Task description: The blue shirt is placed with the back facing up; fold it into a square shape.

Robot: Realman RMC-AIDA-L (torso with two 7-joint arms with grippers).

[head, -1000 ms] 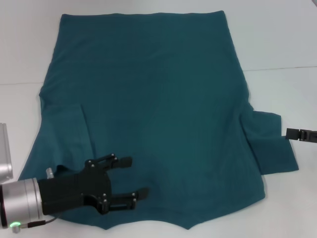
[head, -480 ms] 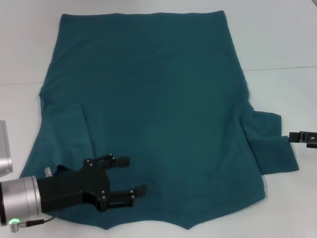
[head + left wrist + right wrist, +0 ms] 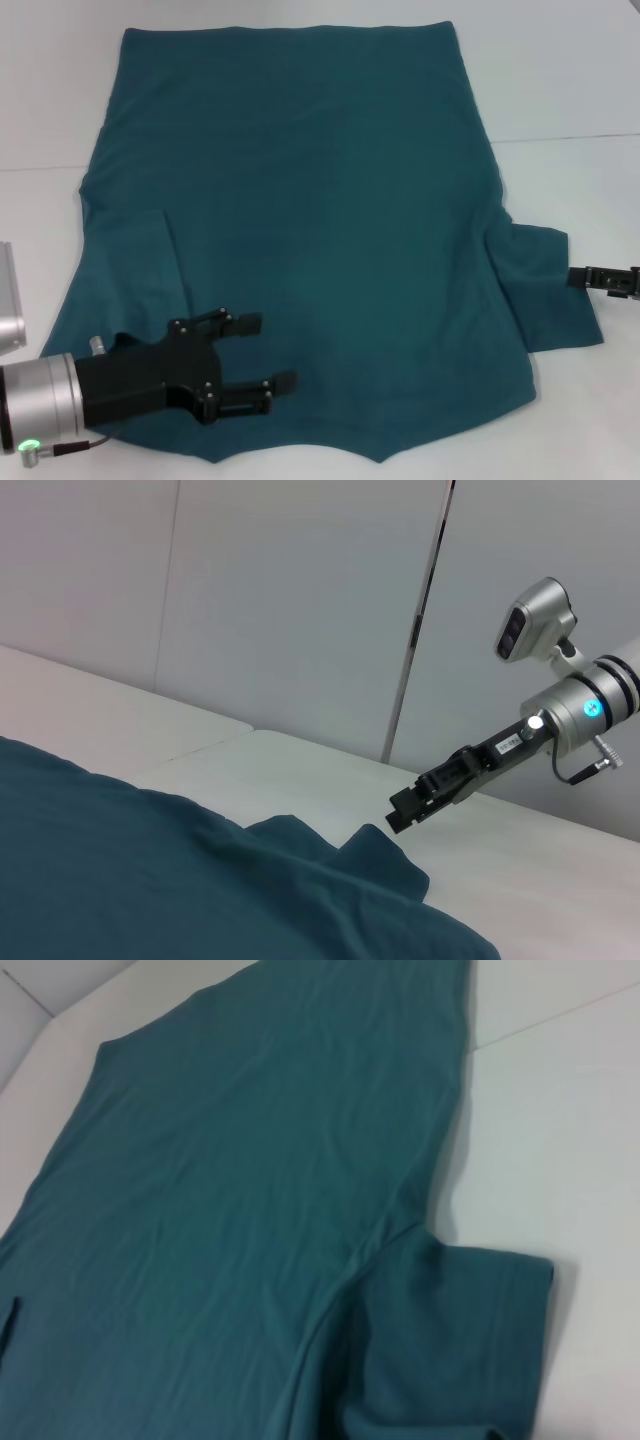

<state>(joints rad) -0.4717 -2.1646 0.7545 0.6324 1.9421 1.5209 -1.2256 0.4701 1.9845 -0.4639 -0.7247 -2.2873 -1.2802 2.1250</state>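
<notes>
The blue shirt [image 3: 320, 200] lies spread flat on the white table, plain side up, its collar end nearest me. Its right sleeve [image 3: 545, 290] sticks out sideways, and the left side shows a fold line [image 3: 175, 260]. My left gripper [image 3: 265, 352] hovers open over the shirt's near left part with nothing between its fingers. At the outer edge of the right sleeve is my right gripper [image 3: 573, 277], low over the table. In the left wrist view the right gripper [image 3: 400, 815] hangs just above the sleeve corner [image 3: 375, 840]. The right wrist view holds the sleeve [image 3: 450, 1340] and the shirt body [image 3: 220, 1210].
The white table [image 3: 570, 100] has a seam [image 3: 560, 137] running across it behind the right sleeve. Bare table surrounds the shirt on both sides. A metal part of my left arm [image 3: 8, 320] sits at the left edge. Grey wall panels [image 3: 300, 610] stand behind the table.
The right gripper drew back slightly, then moved in to the sleeve's outer edge. The left gripper shifted slightly away from me and stayed open. The shirt has not moved.
</notes>
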